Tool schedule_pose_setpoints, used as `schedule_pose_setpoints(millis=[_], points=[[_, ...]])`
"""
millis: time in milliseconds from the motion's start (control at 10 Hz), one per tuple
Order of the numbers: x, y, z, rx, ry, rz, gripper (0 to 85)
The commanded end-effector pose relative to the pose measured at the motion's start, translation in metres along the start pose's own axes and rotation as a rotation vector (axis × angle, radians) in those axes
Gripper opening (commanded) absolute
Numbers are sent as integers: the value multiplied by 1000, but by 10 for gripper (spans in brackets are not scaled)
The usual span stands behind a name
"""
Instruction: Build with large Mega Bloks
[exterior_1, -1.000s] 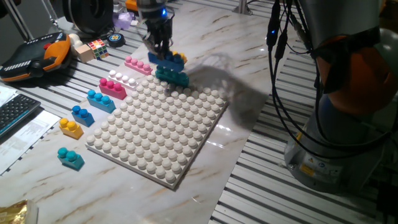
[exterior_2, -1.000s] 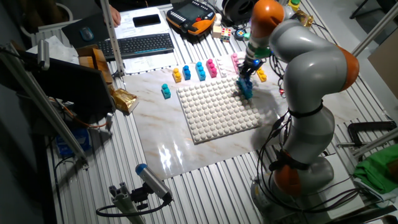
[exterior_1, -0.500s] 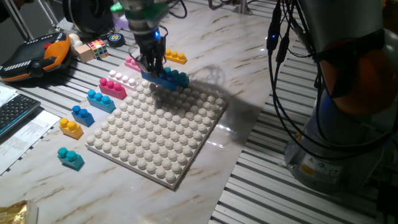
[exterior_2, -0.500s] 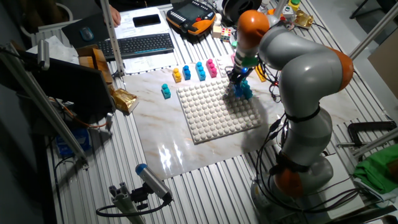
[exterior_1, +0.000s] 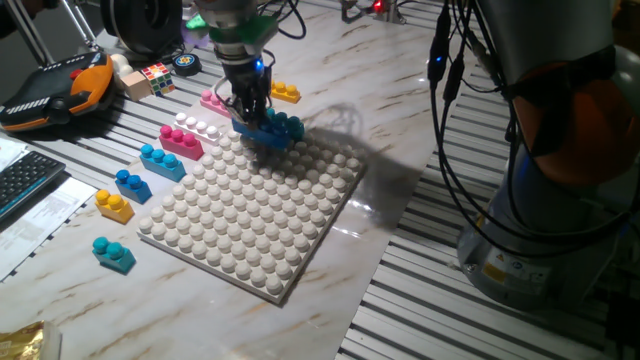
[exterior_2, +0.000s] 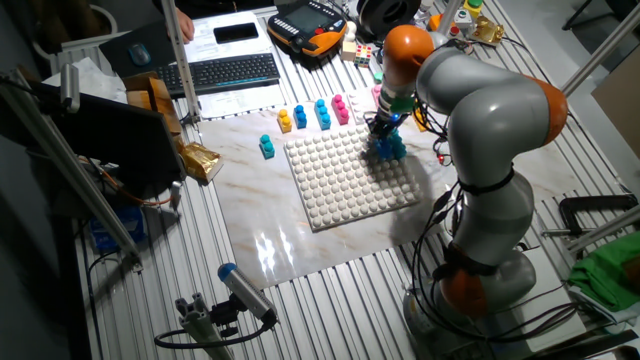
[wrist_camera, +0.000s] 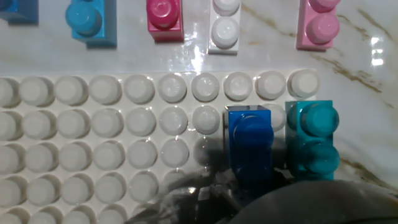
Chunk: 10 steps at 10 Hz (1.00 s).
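Blue brick (wrist_camera: 249, 149) near end hidden under jaws.

Counter (exterior_1: 420, 110): marble-patterned slab, smooth and glossy with bright reflections, laid over ribbed metal slats (exterior_1: 450, 300). Baseplate (wrist_camera: 93, 143): white plastic, semi-gloss studs. Blue brick (wrist_camera: 249, 140) and teal brick (wrist_camera: 311, 137): smooth, shiny plastic. Pink brick (wrist_camera: 320, 25): same glossy plastic. Arm casing (exterior_2: 500, 110): smooth, satin grey with orange joints.
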<state>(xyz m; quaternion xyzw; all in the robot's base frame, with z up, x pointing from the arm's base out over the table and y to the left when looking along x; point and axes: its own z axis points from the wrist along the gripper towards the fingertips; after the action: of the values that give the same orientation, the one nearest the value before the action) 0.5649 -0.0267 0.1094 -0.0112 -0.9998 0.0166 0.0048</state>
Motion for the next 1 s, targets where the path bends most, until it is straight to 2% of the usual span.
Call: schedule_pose_setpoints(millis=[0,300,900], points=[[0,-1,5,8,-4,-9,7],[0,-2,23,-7,-16,-12,7],[-4,0,41,-20,-19,-14,7]])
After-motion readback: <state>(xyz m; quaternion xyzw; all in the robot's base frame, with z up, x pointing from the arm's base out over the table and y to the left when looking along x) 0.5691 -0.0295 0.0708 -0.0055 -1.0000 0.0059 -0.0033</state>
